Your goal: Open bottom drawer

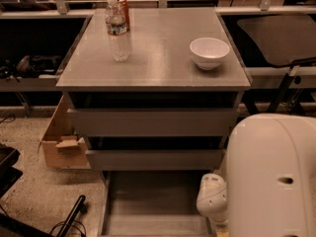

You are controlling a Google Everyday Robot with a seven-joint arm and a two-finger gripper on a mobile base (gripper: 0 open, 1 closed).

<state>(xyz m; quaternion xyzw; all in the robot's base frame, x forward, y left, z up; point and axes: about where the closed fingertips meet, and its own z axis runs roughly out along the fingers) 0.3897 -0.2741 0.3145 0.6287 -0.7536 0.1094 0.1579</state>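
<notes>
The gripper is not seen past the arm's white wrist [212, 199] at the lower right, so its state cannot be told. Just beside the wrist, the bottom drawer [150, 201] is pulled out below the cabinet's [153, 68] two upper fronts.

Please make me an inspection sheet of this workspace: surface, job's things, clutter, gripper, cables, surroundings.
Surface: grey cabinet top, three items on it.
Job's things: bottom drawer pulled out, plain grey inside showing.
Clutter: water bottle upright at back left; red can behind it; white bowl at right.
Gripper: not seen, so its state cannot be told; white arm fills the lower right, beside the drawer.
Cables: dark cable on the floor, lower left.
Surroundings: cardboard box left of the cabinet; speckled floor.
</notes>
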